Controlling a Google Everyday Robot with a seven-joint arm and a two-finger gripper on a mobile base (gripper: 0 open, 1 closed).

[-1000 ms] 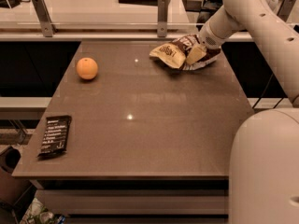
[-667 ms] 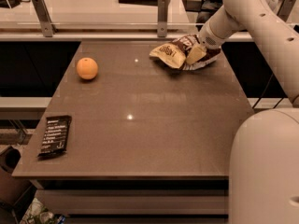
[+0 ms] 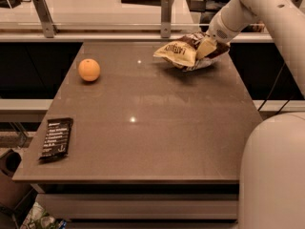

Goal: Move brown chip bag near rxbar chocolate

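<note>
Three loose things sit on the bench (image 3: 157, 128): a chip bag (image 3: 177, 54), an orange (image 3: 89, 69) and a chocolate bar (image 3: 55, 138). The chip bag is near the far right corner. The gripper (image 3: 208, 49) is on the bag's right end, with one pale finger (image 3: 205, 46) across the crumpled foil, and the pair appear to pinch that end. Taking the loose end rather than the puffy middle makes sense, since it gives the jaws thin material to close on. The printed left part juts free toward the bench's middle.

The chocolate bar lies flat at the near left corner, just inside the left edge and well apart from the bag, so the carry probably has to run diagonally across the whole top. The orange rests by the left edge toward the far side, off that line.

The bench top is smooth, grey-brown and glossy, with small spots of reflected light. A low glass rail on metal posts (image 3: 165, 8) runs along the far edge, with a pale counter beyond. The robot's white body (image 3: 271, 175) fills the near right.
</note>
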